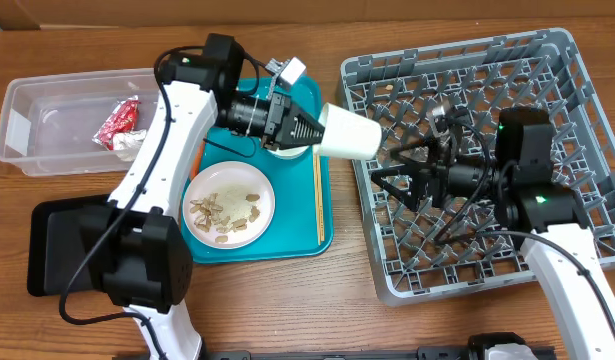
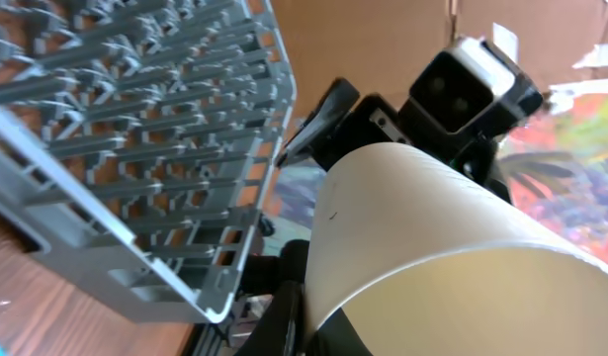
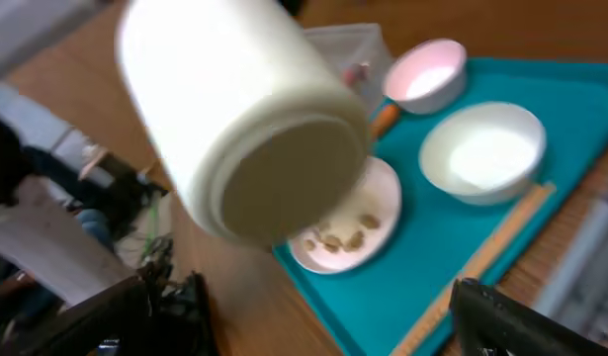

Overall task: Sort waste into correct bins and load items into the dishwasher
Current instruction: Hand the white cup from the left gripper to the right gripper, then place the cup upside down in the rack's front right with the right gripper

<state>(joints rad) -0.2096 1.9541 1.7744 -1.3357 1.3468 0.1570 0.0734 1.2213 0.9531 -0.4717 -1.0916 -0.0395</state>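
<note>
The cup (image 1: 349,133) is gripped at its open rim by the left hand (image 1: 315,131), whose fingers are closed on it. The cup is held on its side, clear of the table (image 1: 317,300), with its base turned toward the right hand (image 1: 384,167). It is located above the gap between the teal tray (image 1: 297,238) and the left edge of the dish rack (image 1: 457,52).

The right hand is positioned over the left part of the dish rack. Its fingers are spread wide, and nothing is held between them. In the right wrist view the base of the cup (image 3: 269,183) is seen ahead of the fingers, apart from both.

In the left wrist view the wall of the cup (image 2: 432,247) fills the lower right, and the dish rack (image 2: 135,158) is seen at the left.

On the teal tray the following are found:
- a plate (image 1: 227,205) carrying the food scraps (image 1: 225,210);
- a white bowl (image 3: 481,153), largely covered by the left arm in the overhead view;
- a pink bowl (image 3: 427,74), with the carrot (image 3: 383,119) just beside it;
- the chopsticks (image 1: 319,200), laid along the right edge of the tray.

The wrapper (image 1: 117,120) and the tissue (image 1: 123,143) are contained in the clear tub (image 1: 57,120) at the left of the table. The black tray (image 1: 49,250) is placed nearer the front, partly covered by the left arm.
</note>
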